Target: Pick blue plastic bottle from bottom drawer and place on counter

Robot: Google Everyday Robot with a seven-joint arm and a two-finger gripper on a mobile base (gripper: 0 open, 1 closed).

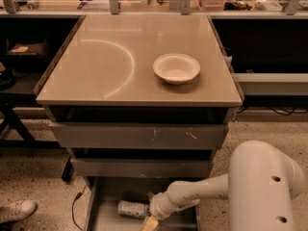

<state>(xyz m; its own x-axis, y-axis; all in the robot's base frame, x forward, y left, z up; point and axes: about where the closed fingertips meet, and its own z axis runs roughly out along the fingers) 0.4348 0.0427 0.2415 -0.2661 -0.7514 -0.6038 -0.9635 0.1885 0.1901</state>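
Gripper [150, 222] sits low at the near edge of my view, inside the bottom drawer [113, 190], on the end of the white arm [195, 193] reaching in from the right. It is fully open and has hold of nothing. The blue plastic bottle [133, 209] lies on its side on the drawer floor, just left of the gripper; whether they touch I cannot say. Up on the counter [96, 81] a white bowl [176, 68] rests right of centre, beside the curved arc mark [132, 64].
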